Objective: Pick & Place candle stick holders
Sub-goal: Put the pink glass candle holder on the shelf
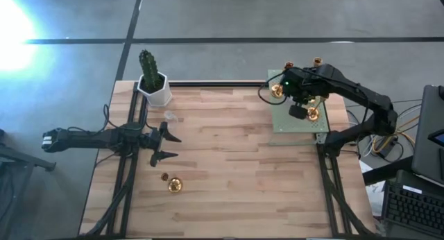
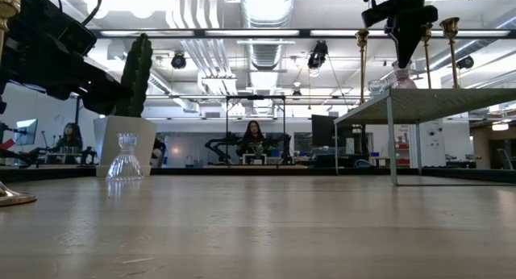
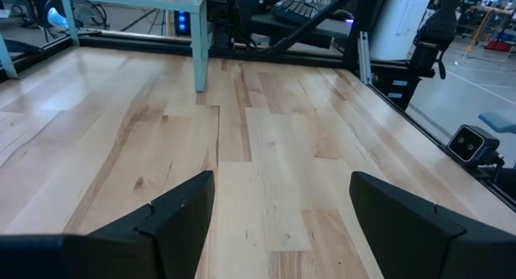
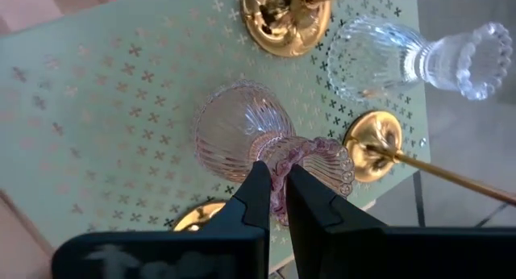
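Pink glass candle holder stands on the green shelf, its rim pinched tight by the right gripper above it. Left gripper waits wide open over the table.

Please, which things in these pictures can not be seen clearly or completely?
- High view: the pink glass holder on the green stand is hidden under the right gripper.
- Low view: a gold holder is cut off by the picture's edge.
- Left wrist view: the gold holders on the green stand are cut off by the top edge.
- High view: the clear glass holder is too small to make out.
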`<state>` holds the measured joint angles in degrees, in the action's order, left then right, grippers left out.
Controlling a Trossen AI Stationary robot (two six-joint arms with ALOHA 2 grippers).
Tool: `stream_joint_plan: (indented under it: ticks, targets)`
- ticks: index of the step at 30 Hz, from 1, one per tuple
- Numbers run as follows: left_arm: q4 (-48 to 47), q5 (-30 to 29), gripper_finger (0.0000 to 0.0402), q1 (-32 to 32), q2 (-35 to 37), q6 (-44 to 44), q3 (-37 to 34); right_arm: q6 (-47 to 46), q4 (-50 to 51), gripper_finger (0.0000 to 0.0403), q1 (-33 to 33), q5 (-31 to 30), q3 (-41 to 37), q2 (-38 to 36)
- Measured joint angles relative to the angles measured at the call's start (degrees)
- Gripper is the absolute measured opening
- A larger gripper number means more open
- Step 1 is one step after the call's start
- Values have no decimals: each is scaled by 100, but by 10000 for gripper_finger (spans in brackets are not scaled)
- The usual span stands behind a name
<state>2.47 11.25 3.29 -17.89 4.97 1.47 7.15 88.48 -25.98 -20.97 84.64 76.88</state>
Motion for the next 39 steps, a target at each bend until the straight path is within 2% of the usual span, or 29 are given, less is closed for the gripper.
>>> stream_joint_plan:
  ticks: [9, 18, 39]
  targets:
    - [-1, 0, 294, 0, 0, -1, -1, 146, -82, 13, -282, -230, -28, 130]
    - [0, 0, 294, 0, 0, -1, 0, 269, -426, 13, -361, -44, -32, 115]
    - [-1, 0, 294, 0, 0, -1, -1, 163, -436, 13, -645, 130, -131, 112]
